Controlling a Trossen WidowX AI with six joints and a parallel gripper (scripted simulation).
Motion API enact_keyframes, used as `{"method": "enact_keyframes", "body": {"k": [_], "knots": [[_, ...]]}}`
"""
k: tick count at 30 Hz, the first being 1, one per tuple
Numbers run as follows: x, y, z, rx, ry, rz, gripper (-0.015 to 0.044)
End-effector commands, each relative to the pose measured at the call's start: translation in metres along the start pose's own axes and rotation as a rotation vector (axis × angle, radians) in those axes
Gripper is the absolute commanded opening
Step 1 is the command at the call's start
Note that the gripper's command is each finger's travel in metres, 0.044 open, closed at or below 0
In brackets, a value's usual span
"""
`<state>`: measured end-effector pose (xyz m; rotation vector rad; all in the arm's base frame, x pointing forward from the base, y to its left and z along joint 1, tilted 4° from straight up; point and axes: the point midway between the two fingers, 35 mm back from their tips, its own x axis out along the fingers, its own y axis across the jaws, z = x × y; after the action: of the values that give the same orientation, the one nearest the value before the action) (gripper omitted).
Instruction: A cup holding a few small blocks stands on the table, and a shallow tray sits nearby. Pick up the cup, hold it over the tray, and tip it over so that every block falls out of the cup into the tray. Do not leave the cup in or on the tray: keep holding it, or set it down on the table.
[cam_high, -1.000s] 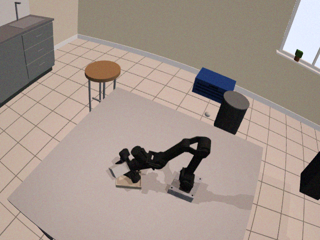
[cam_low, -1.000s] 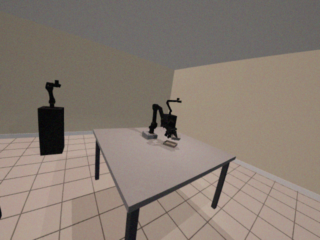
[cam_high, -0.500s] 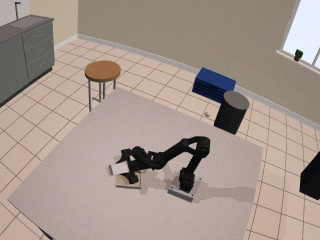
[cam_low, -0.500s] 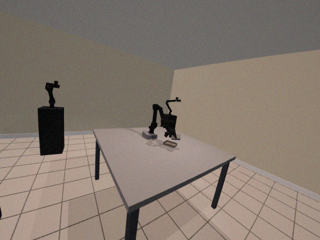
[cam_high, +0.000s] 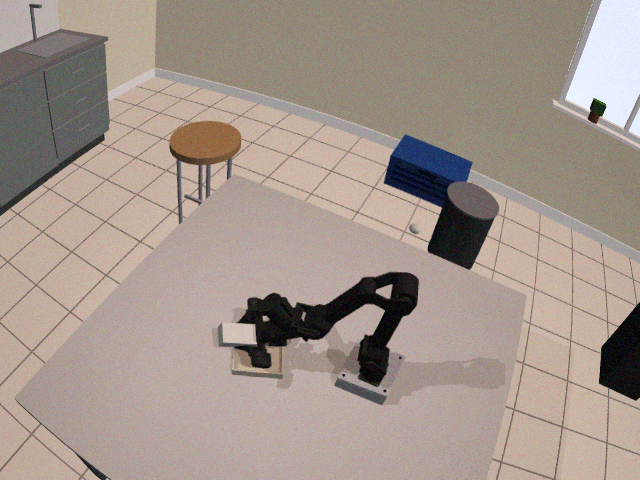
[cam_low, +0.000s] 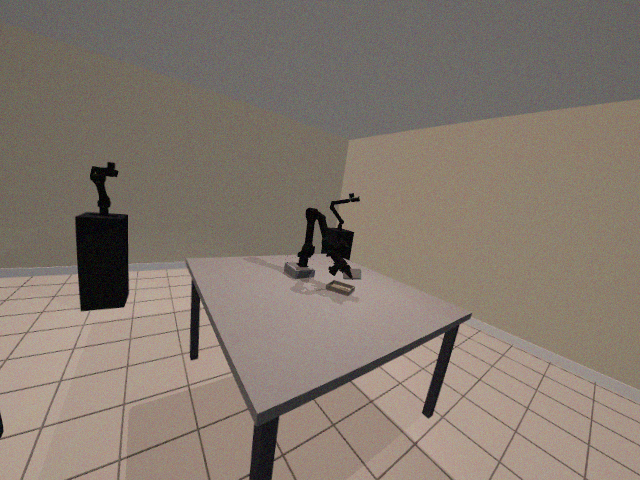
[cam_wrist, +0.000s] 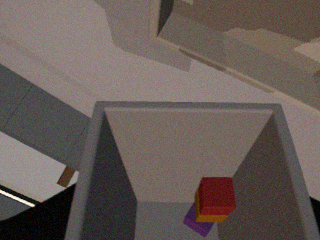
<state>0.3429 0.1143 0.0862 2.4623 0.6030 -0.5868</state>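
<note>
Square-mouthed cup (cam_high: 238, 334) (cam_low: 352, 274) (cam_wrist: 187, 155) between dark fingers (cam_high: 261, 358), cubic blocks (cam_wrist: 217, 195) inside, shallow rectangular tray (cam_high: 257, 374) (cam_low: 340, 288) (cam_wrist: 225, 69).

The robot's body is a matte black arm of chunky jointed segments (cam_high: 351, 300) (cam_low: 309, 232), with thick rounded housings at its bends. Its foot is bolted to a pale grey, block-shaped base plate (cam_high: 347, 388) (cam_low: 292, 274), whose corners show small dark round screw holes. The black forked tool (cam_high: 248, 338) (cam_low: 342, 273) has blocky, angular parts. Finer markings are too small to tell.
</note>
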Motion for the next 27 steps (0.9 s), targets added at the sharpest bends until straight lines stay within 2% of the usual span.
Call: {"method": "enact_keyframes", "body": {"k": [1, 15, 27], "knots": [[0.0008, 0.0002, 0.0004, 0.09, 0.0, 0.004, 0.0], [0.0031, -0.0007, 0.0013, 0.393, 0.001, 0.004, 0.0], [0.0058, -0.0007, 0.0011, 0.407, 0.033, 0.015, 0.0]]}}
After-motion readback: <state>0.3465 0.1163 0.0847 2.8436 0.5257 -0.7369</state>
